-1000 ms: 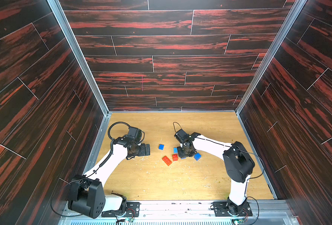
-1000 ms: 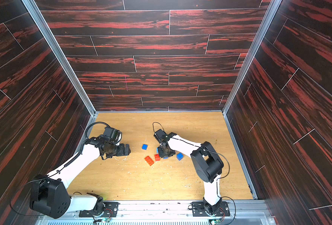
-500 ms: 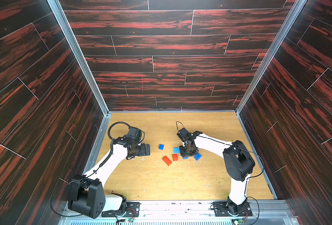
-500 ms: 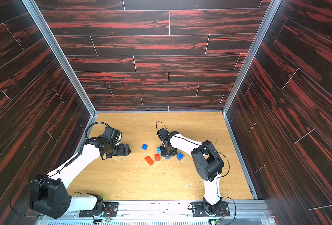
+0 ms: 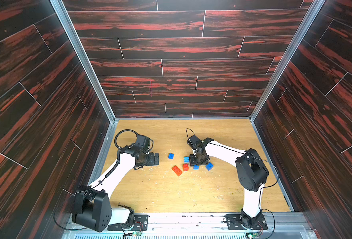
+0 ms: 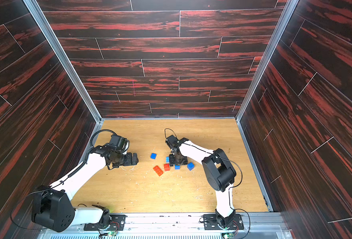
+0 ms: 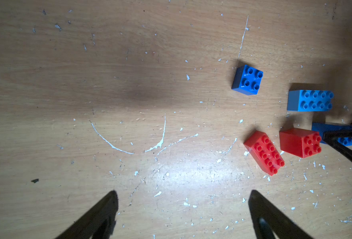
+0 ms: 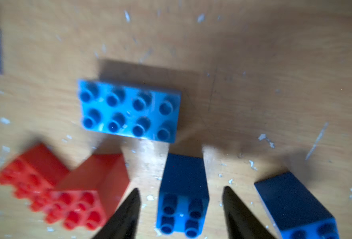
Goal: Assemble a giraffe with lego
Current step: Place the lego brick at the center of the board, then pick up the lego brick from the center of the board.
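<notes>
Six loose studded plastic lego bricks, none stacked, no giraffe started.

Top views: all bricks lie mid wooden counter (image 5: pixel 171 196), between the arms. Lone dark blue square brick (image 5: pixel 171 156) sits apart, toward the left hand (image 5: pixel 156 159), which is raised, well clear of the cluster. Light blue long brick (image 5: pixel 186 159), red-orange long brick (image 5: pixel 177 170), red-orange square brick (image 5: pixel 185 166), middle dark blue square brick (image 5: pixel 195 166) and outer dark blue square brick (image 5: pixel 209 166) bunch under the right hand (image 5: pixel 199 162). Same layout in both top views.

Left wrist: left hand (image 7: pixel 183 195) jaws wide, only bare counter between them, holding nothing. The two red-orange bricks lie just beside each other; can't tell if they touch.

Right wrist (blurred): right hand (image 8: pixel 181 190) part-open, straddling the middle dark blue square brick (image 8: pixel 183 194), studs up. A gap shows on each side, so no grip. Red-orange square brick (image 8: pixel 84 198) is near one finger, outer dark blue square brick (image 8: pixel 295 204) near the other.

Risks, my read:
- An off-centre close could twist or shove the small brick instead of clamping it.
- A finger could knock the red-orange neighbour, since the cluster is tight.
- Narrow tips on smooth plastic mean the brick could pop out on the lift.
- Misaligned studs later would keep the bricks from seating.
</notes>
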You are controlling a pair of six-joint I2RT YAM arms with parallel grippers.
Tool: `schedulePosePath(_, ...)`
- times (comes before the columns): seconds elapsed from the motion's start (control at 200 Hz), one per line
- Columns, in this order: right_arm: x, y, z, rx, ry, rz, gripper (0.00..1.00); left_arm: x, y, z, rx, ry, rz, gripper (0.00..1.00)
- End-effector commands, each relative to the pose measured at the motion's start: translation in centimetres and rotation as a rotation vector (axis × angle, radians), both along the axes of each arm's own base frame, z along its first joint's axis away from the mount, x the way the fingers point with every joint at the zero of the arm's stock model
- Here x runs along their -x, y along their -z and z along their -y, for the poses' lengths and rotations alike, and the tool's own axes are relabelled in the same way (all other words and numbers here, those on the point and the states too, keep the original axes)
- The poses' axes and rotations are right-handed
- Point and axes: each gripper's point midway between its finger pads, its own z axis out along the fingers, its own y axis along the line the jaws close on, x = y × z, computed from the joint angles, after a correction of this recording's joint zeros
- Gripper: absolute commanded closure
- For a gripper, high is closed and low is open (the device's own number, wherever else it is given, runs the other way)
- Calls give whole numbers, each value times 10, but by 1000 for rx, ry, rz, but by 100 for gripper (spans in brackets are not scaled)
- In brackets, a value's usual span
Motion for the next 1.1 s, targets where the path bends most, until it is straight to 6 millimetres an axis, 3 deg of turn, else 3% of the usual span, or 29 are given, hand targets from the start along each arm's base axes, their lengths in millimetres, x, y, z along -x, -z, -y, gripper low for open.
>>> schedulePosePath(0.0,-9,-25,-8,-35,12,38,26,8,-1,0,-2,16,-16,1)
schedulePosePath(0.105,-18,-31,-15,-49,23,54,15,8,-2,1,3,16,-16,1)
schedulePosePath(0.361,-35,-17,-35,-70,76,27,13,8,-3,3,12,25,-14,1)
schedulePosePath(0.706,-46,18,-36,-4,119,0,13,9,-3,3,15,30,-12,1)
schedulePosePath(0.907,-44,25,-41,-22,128,-22,14,9,-4,3,12,31,-10,1)
schedulePosePath(1.097,-42,31,-41,2,120,-33,22,9,-4,2,7,33,-10,1)
